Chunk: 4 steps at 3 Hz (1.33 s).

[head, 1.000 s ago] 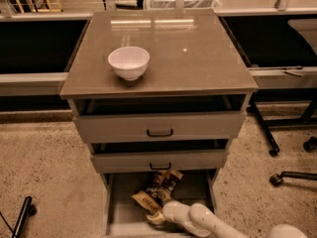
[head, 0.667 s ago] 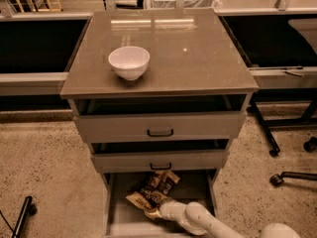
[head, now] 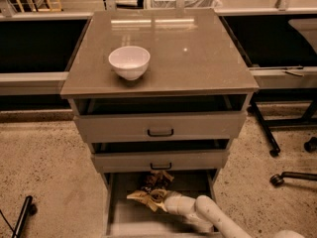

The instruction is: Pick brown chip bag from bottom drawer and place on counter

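Gripper now higher in the bottom drawer, pressed against the brown chip bag

Compared with a second ago, the white arm has risen a little, and the bag sits a little higher with it, more bunched up. The arm enters from the near right corner of the scene and slants left and away into the open drawer. Its tip meets the near right edge of the bag. How wide the gripper stands, and whether it has hold of the bag, cannot be told, because crumpled foil covers its end.

The bag lies inside the bottom drawer, toward the far middle, just below the front of the middle drawer. Its dark brown part points away and a tan flap sticks out to the left.

Above, the middle drawer and the top drawer are each pulled out a little, both with dark handles. The glossy grey-brown counter tops the cabinet. A white bowl stands upright on its near left part, well apart from the bag.

Speckled floor surrounds the cabinet
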### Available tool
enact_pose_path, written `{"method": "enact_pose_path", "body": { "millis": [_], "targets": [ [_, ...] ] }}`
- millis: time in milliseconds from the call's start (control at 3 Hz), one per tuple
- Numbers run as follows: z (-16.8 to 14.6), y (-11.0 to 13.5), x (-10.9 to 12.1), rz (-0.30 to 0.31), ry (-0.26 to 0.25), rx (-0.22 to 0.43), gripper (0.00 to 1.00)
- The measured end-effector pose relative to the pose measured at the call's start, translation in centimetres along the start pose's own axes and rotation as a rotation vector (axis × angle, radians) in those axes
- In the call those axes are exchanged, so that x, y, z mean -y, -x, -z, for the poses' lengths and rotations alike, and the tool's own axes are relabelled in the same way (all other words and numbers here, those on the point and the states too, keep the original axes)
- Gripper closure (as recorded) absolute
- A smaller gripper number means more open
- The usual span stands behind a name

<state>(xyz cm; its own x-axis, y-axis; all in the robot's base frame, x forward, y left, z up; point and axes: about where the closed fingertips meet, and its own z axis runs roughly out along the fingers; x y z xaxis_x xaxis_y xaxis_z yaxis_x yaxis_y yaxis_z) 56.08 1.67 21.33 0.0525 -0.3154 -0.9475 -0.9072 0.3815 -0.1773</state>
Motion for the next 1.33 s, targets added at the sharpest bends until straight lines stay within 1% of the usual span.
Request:
{"method": "enact_pose_path", "body": {
  "millis": [333,667,1000,1333],
  "targets": [
    [4.7,4.4,-0.4,0.04,0.033,0.14,1.0],
    [12.6,11.5,-1.6,0.129,0.074,0.336,1.0],
    [19.9,17.3,-3.4,0.211,0.122,0.466,1.0],
    [26.4,23.8,-3.1,0.303,0.153,0.53,1.0]
  ]
}}
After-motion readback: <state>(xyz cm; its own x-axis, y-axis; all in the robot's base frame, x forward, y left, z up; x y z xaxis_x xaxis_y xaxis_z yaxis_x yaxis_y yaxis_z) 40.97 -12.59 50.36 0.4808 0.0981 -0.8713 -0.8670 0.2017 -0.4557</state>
